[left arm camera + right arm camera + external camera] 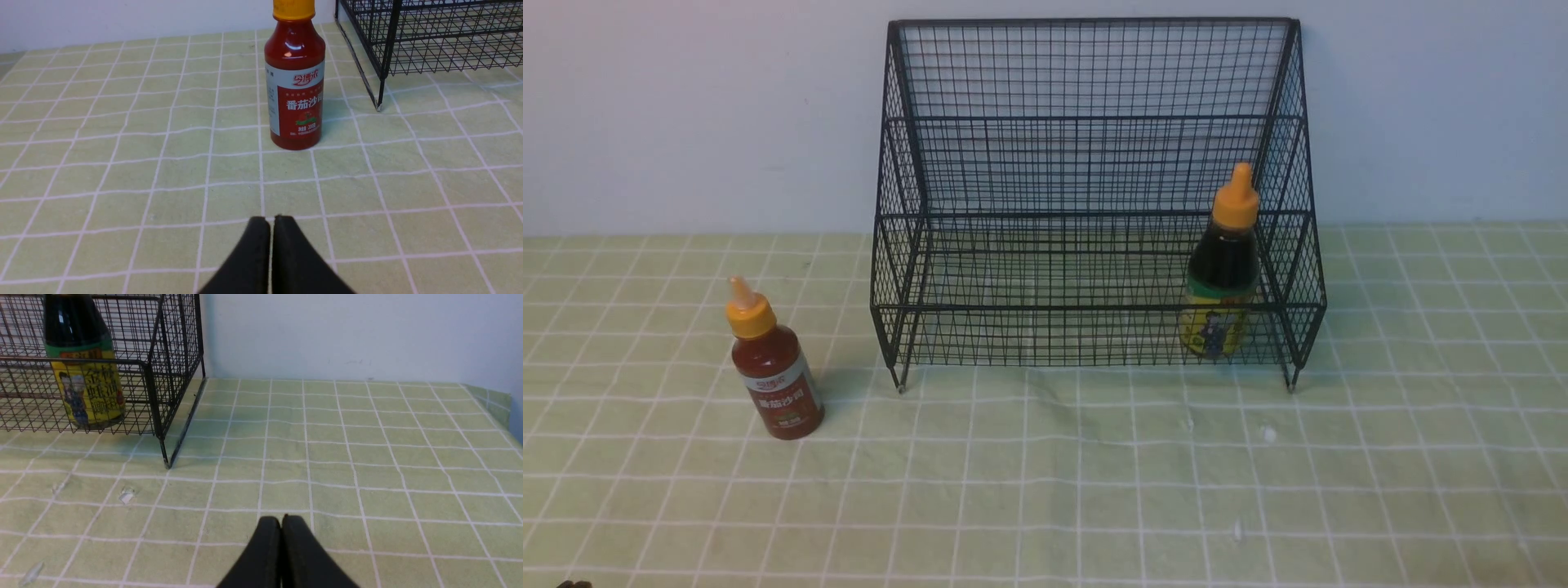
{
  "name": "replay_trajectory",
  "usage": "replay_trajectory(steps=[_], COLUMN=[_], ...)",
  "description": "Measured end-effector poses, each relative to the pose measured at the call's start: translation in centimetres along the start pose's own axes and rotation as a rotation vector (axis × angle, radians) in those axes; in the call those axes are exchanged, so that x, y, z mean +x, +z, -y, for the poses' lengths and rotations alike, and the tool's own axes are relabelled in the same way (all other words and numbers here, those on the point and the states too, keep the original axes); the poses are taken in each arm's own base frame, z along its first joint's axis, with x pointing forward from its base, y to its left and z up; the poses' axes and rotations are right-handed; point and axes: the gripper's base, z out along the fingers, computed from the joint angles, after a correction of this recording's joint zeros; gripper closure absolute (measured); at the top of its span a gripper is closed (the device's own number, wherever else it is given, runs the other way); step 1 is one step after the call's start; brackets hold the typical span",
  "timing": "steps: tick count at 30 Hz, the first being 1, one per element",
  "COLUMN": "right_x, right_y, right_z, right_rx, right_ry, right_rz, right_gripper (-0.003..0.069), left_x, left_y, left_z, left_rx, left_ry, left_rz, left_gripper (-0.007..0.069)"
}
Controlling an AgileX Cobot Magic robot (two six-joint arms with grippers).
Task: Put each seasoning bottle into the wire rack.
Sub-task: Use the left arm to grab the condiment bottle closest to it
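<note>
The red sauce bottle (774, 371) with an orange cap stands upright on the cloth, left of the wire rack (1094, 204). It also shows in the left wrist view (295, 77), well ahead of my left gripper (271, 220), which is shut and empty. The dark sauce bottle (1221, 278) with a yellow-green label stands upright inside the rack at its right end. In the right wrist view this bottle (83, 371) is behind the rack's wire (163, 375). My right gripper (282, 519) is shut and empty, low over the cloth, apart from the rack. Neither gripper shows in the front view.
A green checked cloth (1045, 490) covers the table. A pale wall stands right behind the rack. The table's right edge (506, 404) shows in the right wrist view. A few small white specks (126, 495) lie on the cloth near the rack's front right foot.
</note>
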Motion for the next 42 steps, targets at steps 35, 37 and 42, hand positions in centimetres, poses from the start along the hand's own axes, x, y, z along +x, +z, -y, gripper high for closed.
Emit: replay_trajectory(steps=[35, 37, 42], right_x=[0.0, 0.0, 0.0], right_y=[0.0, 0.0, 0.0], right_z=[0.0, 0.0, 0.0], right_rx=[0.0, 0.0, 0.0], right_ry=[0.0, 0.0, 0.0], right_rz=[0.0, 0.0, 0.0], right_gripper=[0.0671, 0.0671, 0.0671], left_x=[-3.4, -4.3, -8.3], left_y=[-0.6, -1.1, -3.5], left_z=[-0.1, -0.6, -0.9], left_rx=[0.09, 0.086, 0.117], left_ry=[-0.519, -0.585, -0.609], left_rz=[0.382, 0.499, 0.667], left_gripper=[0.0631, 0.0631, 0.0631])
